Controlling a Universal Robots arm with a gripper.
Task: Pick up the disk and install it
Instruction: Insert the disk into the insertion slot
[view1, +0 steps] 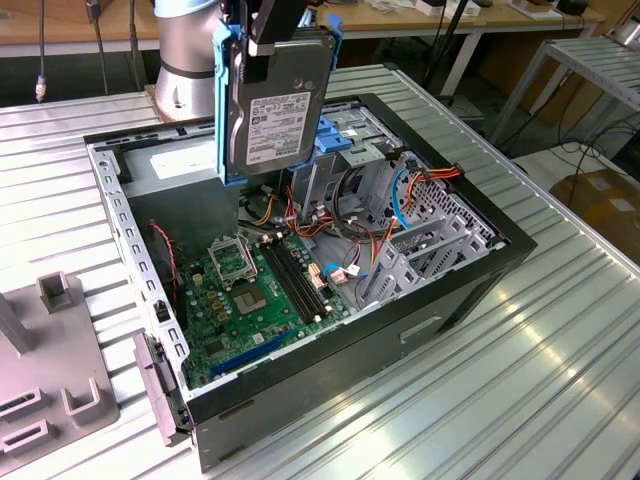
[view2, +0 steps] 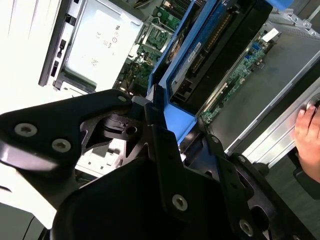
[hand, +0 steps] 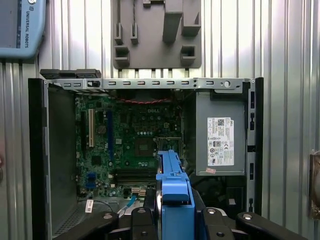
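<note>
The disk (view1: 272, 112), a grey drive with a white label in a light-blue carrier rail, hangs upright above the back of the open computer case (view1: 440, 310). My gripper (view1: 270, 35) is shut on the disk's upper edge. In the first wrist view the blue carrier (hand: 174, 200) sits edge-on between the black fingers (hand: 149, 202), over the green motherboard (hand: 125, 140). In the second wrist view the gripper (view2: 165, 117) clamps the blue rail (view2: 181, 122), and the disk's dark circuit side (view2: 220, 45) stretches away from it.
A metal drive cage with a blue bracket (view1: 345, 140) stands just behind the disk, amid orange and blue cables (view1: 400, 190). The grey power-supply box (hand: 220, 140) fills one case corner. A grey fixture (view1: 50, 380) lies beside the case. A hand (view2: 309, 135) rests near the case edge.
</note>
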